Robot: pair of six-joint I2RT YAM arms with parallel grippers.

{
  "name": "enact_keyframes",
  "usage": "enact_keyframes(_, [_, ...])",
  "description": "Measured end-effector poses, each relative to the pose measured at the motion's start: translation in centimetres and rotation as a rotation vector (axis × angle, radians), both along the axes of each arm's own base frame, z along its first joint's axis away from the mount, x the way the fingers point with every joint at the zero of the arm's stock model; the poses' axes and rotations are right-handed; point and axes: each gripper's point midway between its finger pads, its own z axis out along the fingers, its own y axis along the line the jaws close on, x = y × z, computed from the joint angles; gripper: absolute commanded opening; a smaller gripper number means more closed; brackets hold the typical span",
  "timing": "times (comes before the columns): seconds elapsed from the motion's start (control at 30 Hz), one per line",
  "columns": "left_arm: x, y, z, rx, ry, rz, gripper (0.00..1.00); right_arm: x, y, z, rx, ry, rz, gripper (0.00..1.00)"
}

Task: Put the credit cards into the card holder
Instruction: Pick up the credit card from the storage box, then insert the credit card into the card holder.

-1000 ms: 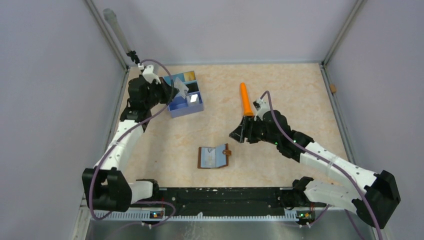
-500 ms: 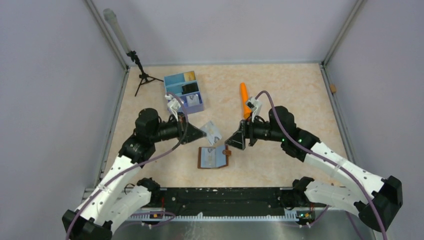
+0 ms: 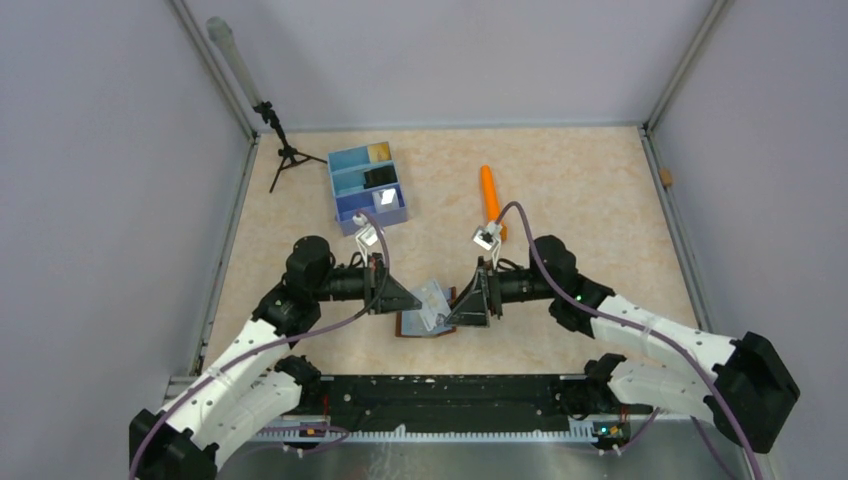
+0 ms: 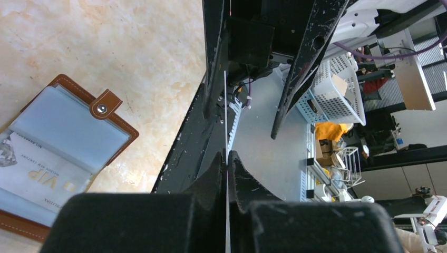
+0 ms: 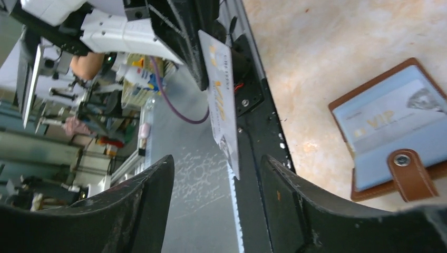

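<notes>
Pinches a silvery card [image 3: 432, 296] edge-on in the tightly closed left pincer [image 3: 412, 300], presumably for a handover. Spreads the empty right pincer [image 3: 462, 305] wide, a finger either side of the card's free end. Leaves the wallet [image 3: 418, 326] lying open just beneath both, ready for loading.

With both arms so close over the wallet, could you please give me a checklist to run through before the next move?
1. Grip: the left end effector is shut on the card, held on edge: ok.
2. The right end effector is open and faces that card: ok.
3. The card holder lies open on the table, sleeves up: ok.
4. Free sleeve: the one by the snap tab looks empty; the other holds a VIP card: ok.
5. Held card lined up with a sleeve mouth: cannot tell.
</notes>
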Motion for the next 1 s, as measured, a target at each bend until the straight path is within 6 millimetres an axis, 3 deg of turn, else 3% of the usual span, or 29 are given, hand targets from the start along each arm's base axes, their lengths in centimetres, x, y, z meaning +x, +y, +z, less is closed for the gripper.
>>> enact_keyframes(0.07, [-0.1,-0.2,0.2,-0.01,-0.003,-0.009,0.0,-0.6,0.7,0.2,0.02,0.009,0.04,0.5])
enact_keyframes(0.23, [0.0,-0.6,0.3,-0.025,-0.009,-0.021,0.0,-1.9,2.3,0.4,0.06,0.027,0.116,0.02])
enact_keyframes(0.27, [-0.1,-0.6,0.3,-0.027,-0.009,-0.021,0.07,-1.9,2.5,0.4,0.066,0.037,0.116,0.0])
enact_keyframes(0.33, [0.0,-0.7,0.4,-0.038,-0.007,-0.013,0.49,-1.6,2.6,0.2,0.076,0.046,0.093,0.0])
enact_keyframes(0.4, [0.3,-0.8,0.2,-0.045,-0.009,0.002,0.67,-1.4,2.5,-0.3,0.083,0.049,0.064,0.0])
enact_keyframes(0.43, [0.4,-0.8,-0.1,-0.051,-0.006,0.016,0.7,-1.3,2.4,-0.5,0.087,0.047,0.052,0.0])
enact_keyframes(0.63, [0.7,-0.9,-3.6,-0.107,0.124,0.122,0.73,-1.2,1.6,0.1,0.146,0.019,-0.012,0.0])
enact_keyframes(0.83, [0.4,-2.3,-0.8,-0.21,0.071,0.131,0.69,-1.0,1.4,1.5,0.206,-0.013,-0.037,0.0])
enact_keyframes(1.0, [0.0,-3.2,0.7,-0.27,0.051,0.122,0.55,-1.0,1.4,2.1,0.229,-0.026,-0.039,0.0])
